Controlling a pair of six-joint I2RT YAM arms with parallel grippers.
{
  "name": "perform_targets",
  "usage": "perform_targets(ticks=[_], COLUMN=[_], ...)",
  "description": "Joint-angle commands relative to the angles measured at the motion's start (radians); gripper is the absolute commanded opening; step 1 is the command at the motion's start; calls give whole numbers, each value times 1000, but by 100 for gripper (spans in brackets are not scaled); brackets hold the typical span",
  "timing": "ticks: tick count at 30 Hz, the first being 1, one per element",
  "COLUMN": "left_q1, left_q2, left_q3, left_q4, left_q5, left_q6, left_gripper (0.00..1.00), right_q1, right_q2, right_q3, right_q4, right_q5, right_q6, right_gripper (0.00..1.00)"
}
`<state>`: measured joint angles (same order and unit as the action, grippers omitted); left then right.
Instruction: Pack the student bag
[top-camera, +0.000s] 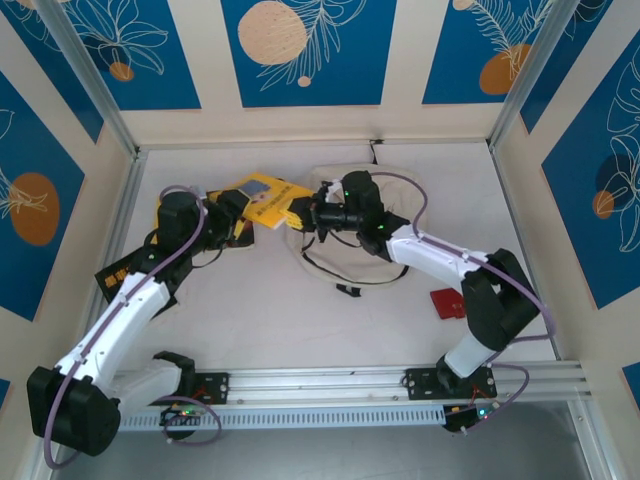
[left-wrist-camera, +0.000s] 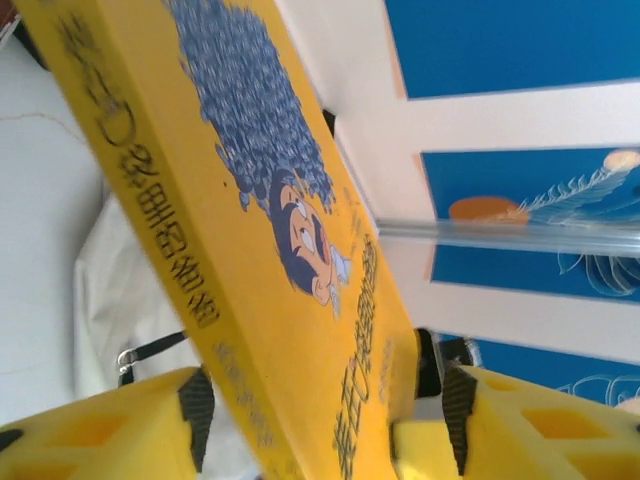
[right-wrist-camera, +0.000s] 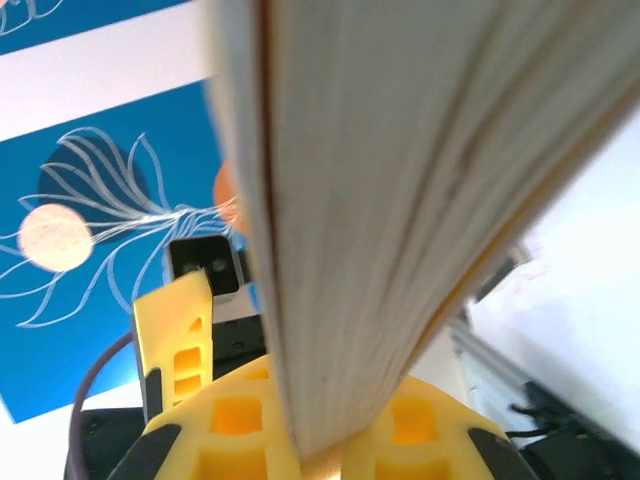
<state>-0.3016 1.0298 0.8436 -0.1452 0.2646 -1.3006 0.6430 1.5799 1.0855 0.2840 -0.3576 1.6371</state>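
Top view: you are passing the yellow book (top-camera: 262, 195) across in mid-air, the left gripper (top-camera: 240, 212) on its near-left end and the right gripper (top-camera: 303, 215) on its right edge, above the left rim of the student bag (top-camera: 330, 180), which is lying at centre-back under the right arm. Left wrist: the jaws are standing open with the book between them, a gap showing at the right pad (left-wrist-camera: 458, 415) and bag cloth below-left, so you are likely letting go here. Draw that arm straight back along the book's length, not sideways, or a pad is going to drag the cover. Right wrist: the jaws are closed on the book's page edge, a narrow bite, so keep the book level and move slowly. Room: open table is lying near-centre, a dark flat thing (top-camera: 120, 272) under the left arm, a red thing (top-camera: 447, 302) near the right elbow.
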Motion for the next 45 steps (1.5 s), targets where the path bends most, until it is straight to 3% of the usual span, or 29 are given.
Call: perform_targets(ticks=[1, 9, 14, 24, 33, 37, 45], left_q1=[-5, -70, -245, -535, -655, -656, -651], left_q2=[-4, 139, 322, 735, 1089, 1207, 1337], left_q3=[48, 199, 404, 758, 1059, 1165, 1255], left_q4=[-133, -312, -473, -623, -731, -771, -824], left_q5=[28, 10, -119, -183, -97, -130, -56], left_q6=[167, 508, 707, 996, 1211, 1223, 1243], left_gripper=[76, 89, 90, 89, 80, 76, 72], right_q1=[-34, -133, -235, -546, -740, -779, -790], right_q2=[-128, -267, -372, -595, -650, -659, -666], right_q3=[30, 126, 122, 49, -35, -65, -94], right_q4=[-232, -722, -897, -1159, -1175, -1160, -1155], right_q5=[115, 303, 392, 405, 299, 273, 259], right_q6=[-261, -600, -709, -824, -894, -903, -886], right_gripper=[0, 0, 0, 0, 0, 0, 0])
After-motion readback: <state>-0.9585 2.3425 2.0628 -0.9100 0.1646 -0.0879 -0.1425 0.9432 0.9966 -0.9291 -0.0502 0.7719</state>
